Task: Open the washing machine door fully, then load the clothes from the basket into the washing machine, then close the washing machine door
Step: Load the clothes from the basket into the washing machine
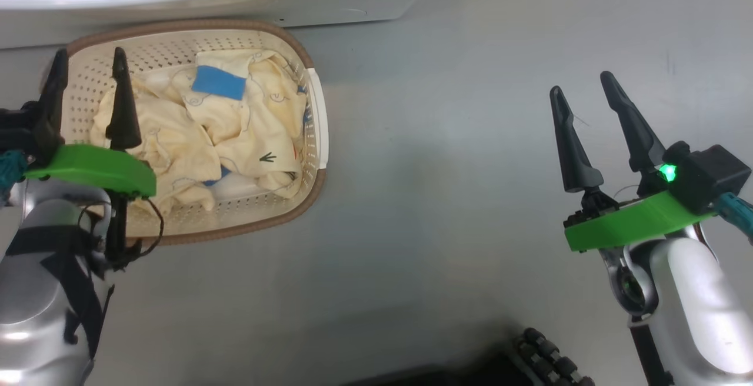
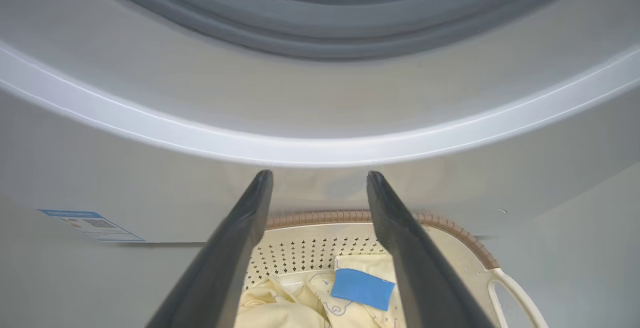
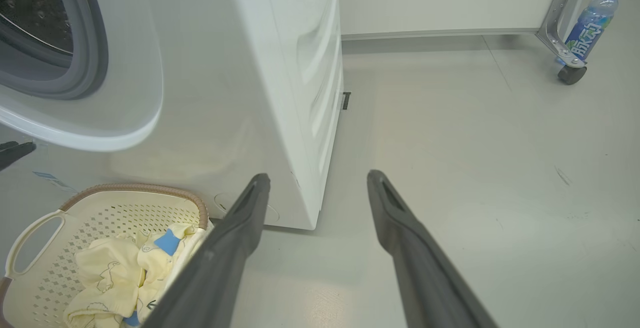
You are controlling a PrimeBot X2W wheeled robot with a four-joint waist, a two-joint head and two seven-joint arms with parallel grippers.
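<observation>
The pale cream-yellow cotton clothes (image 1: 235, 133) lie crumpled in a heap inside the small cream perforated plastic basket (image 1: 88, 68); a bright blue rectangular patch (image 1: 219, 82) lies on top of the heap and a small dark printed mark shows lower on the fabric. The basket has a brown rim and a white side handle (image 1: 317, 115), and it stands on the smooth grey floor (image 1: 441, 198), close against the front of the big white washing machine (image 3: 280, 68). In the right wrist view the machine's round mouth is uncovered, with the grey rubber gasket (image 3: 85, 58) ringing the dark steel drum (image 3: 35, 8); a blue-edged label sticker (image 2: 90, 225) sits low on the white front panel, to the side of the basket in the left wrist view.

The left hand (image 1: 89, 53) hangs over the left end of the basket, its two long dark fingers spread apart and grasping nothing; the fingers point toward the machine's front, and whether they touch the cloth cannot be told. The right hand (image 1: 581, 82) is well apart from the basket, over bare floor to its right, fingers likewise spread and empty; a green light glows on its wrist.

Further off in the right wrist view, a clear plastic bottle with a blue cap (image 3: 592, 18) stands by the black castor (image 3: 570, 74) of a metal frame, near the pale wall.
</observation>
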